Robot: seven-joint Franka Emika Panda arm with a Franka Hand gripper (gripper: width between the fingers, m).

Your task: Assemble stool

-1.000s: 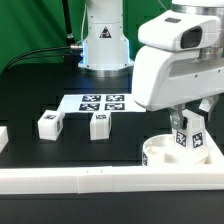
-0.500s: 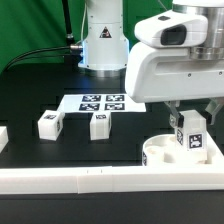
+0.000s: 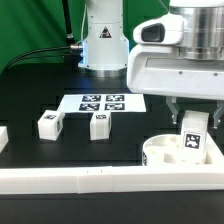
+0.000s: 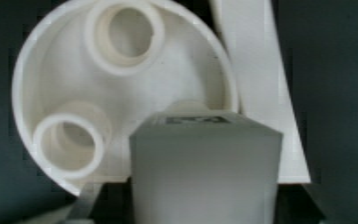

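My gripper is shut on a white stool leg with a black-and-white tag facing out. It holds the leg upright just over the round white seat disc at the exterior view's right. In the wrist view the leg fills the foreground, with the seat disc and two of its oval recesses beyond it. Two more legs lie loose on the black table toward the exterior view's left. Whether the held leg touches the seat is hidden.
The marker board lies flat behind the loose legs, in front of the robot base. A long white border rail runs along the table's front edge, right beside the seat disc. Another rail shows past the disc in the wrist view.
The wrist has turned and shifted slightly toward the exterior view's right, carrying the held leg a little to the right over the seat. The loose legs have not moved.
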